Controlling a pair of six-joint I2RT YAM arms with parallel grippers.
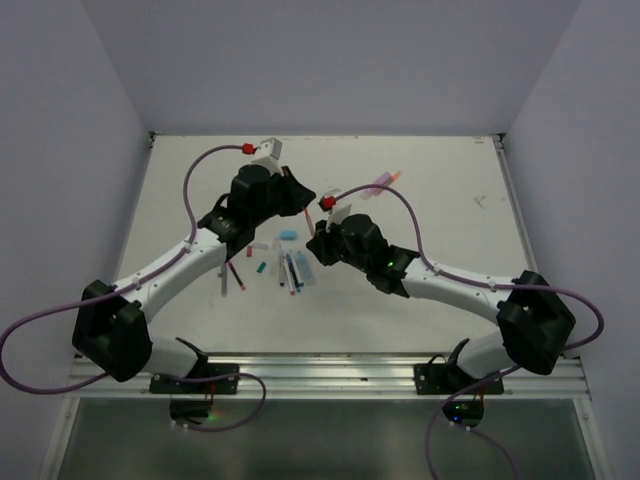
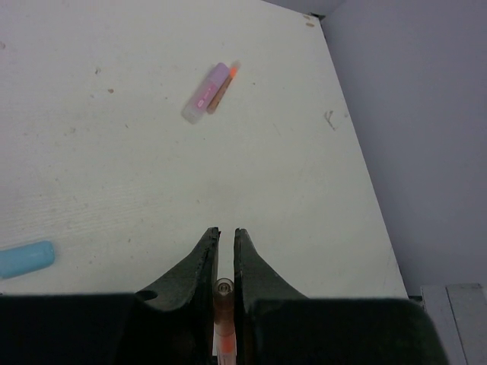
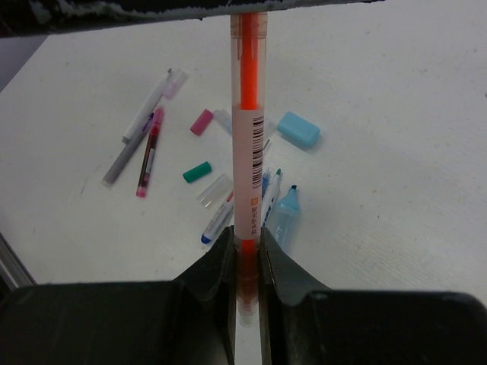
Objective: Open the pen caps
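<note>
Grip comes first: the left gripper (image 2: 224, 242) is clamped shut on one end of the orange pen (image 2: 222, 308), which sits between its fingers. The pen runs straight ahead of the right gripper (image 3: 245, 245), which is closed on the other end, with what looks like the clear cap (image 3: 249, 38) at the far end. A clean uncapping probably calls for pulling apart along the pen's axis, with no sideways twist that could bend the barrel. Beyond the right gripper, loose pens (image 3: 148, 156) and a teal cap (image 3: 197, 172) lie on the table (image 3: 396, 198).
</note>
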